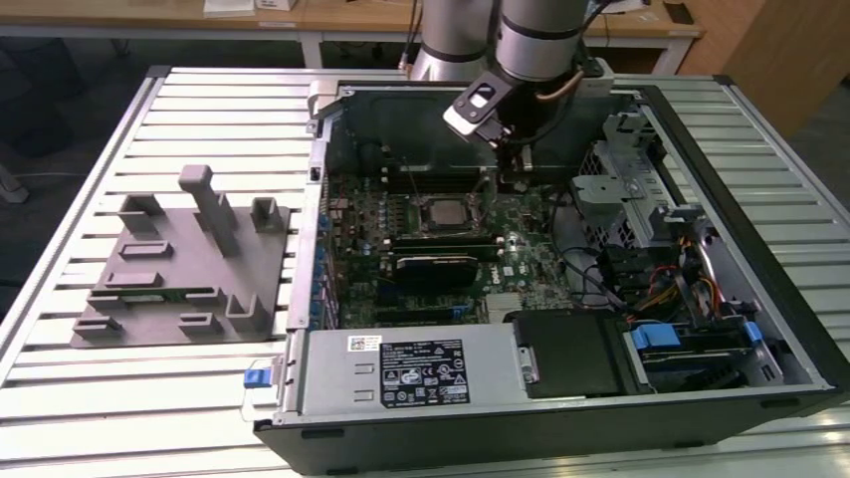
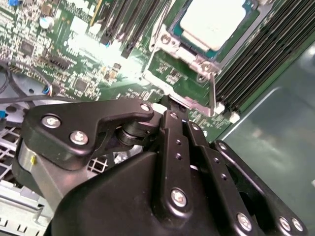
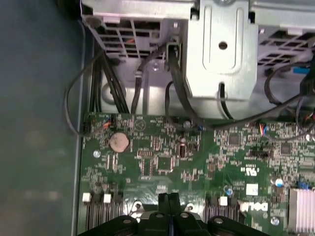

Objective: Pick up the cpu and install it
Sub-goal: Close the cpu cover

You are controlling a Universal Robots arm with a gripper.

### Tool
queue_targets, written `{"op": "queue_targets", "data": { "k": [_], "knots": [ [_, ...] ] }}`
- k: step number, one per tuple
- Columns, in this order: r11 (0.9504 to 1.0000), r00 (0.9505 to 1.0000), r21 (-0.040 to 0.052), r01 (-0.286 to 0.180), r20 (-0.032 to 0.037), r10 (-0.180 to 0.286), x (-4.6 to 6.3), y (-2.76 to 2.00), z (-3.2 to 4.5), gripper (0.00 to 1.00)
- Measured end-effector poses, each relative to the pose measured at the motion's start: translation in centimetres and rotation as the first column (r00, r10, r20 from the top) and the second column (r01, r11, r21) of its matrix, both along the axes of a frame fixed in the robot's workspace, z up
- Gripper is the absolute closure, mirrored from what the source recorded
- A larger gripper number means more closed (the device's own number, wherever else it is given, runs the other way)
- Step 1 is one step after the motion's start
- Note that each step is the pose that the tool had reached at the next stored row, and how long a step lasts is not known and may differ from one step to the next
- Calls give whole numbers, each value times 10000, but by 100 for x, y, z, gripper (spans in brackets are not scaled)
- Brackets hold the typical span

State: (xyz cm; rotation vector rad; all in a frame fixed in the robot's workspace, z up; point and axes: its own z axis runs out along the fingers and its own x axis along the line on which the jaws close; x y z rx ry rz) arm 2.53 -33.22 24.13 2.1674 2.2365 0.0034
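Observation:
The cpu (image 1: pixel 439 212) lies flat in the motherboard socket inside the open computer case, its silvery-white top (image 2: pixel 212 20) framed by the metal socket bracket. My gripper (image 1: pixel 521 171) hangs above the motherboard, to the exterior view's right of the socket and apart from the chip. In both wrist views the two black fingers (image 3: pixel 170 200) are pressed together with nothing between them. The fingertips (image 2: pixel 166 102) reach just past the socket bracket's corner, near its thin metal lever (image 2: pixel 212 93).
A grey tray (image 1: pixel 186 269) with upright holders lies on the slatted table at the exterior view's left of the case. Black memory slots (image 2: pixel 266 54) flank the socket. A drive cage and cables (image 1: pixel 638 229) crowd the case's right side, and the power supply (image 1: pixel 412 368) fills its front.

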Motion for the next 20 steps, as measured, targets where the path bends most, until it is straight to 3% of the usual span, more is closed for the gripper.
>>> {"op": "queue_targets", "data": {
  "k": [16,20],
  "knots": [
    [9999,9999,1,148,0,-148,-321,25,0,89],
    [9999,9999,-1,156,0,-156,-338,25,-1,89]
  ]
}}
